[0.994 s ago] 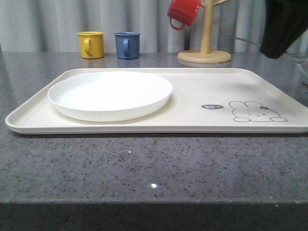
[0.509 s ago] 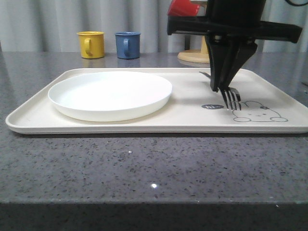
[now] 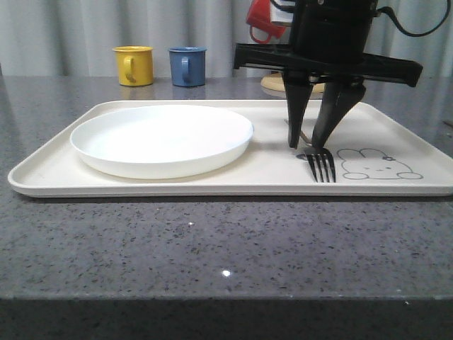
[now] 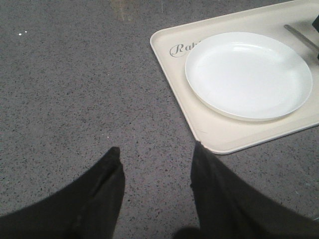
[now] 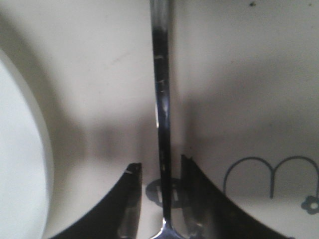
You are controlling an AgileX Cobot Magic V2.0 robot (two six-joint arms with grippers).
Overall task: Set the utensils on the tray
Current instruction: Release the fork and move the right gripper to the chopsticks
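Note:
The silver fork [image 3: 320, 164] lies flat on the cream tray [image 3: 276, 167], tines toward the front, just left of the rabbit drawing and over the "hi~" bubble. My right gripper [image 3: 306, 144] stands open astride its handle, fingertips close to the tray. In the right wrist view the handle [image 5: 162, 99] runs between the spread fingers [image 5: 130, 199] with a gap on each side. My left gripper [image 4: 157, 148] is open and holds nothing, above the grey table beside the tray's corner [image 4: 209, 130]. The end of the fork handle [image 4: 299, 34] shows past the plate there.
A round white plate [image 3: 161, 138] fills the tray's left half. Behind the tray stand a yellow mug [image 3: 134, 65], a blue mug [image 3: 187, 66] and a wooden mug tree [image 3: 301, 82] carrying a red mug [image 3: 260, 15]. Speckled grey counter [image 3: 212, 241] lies in front.
The right gripper came down over the tray with the fork, then moved lower and a little left. Its jaws have opened and the fork now lies on the tray.

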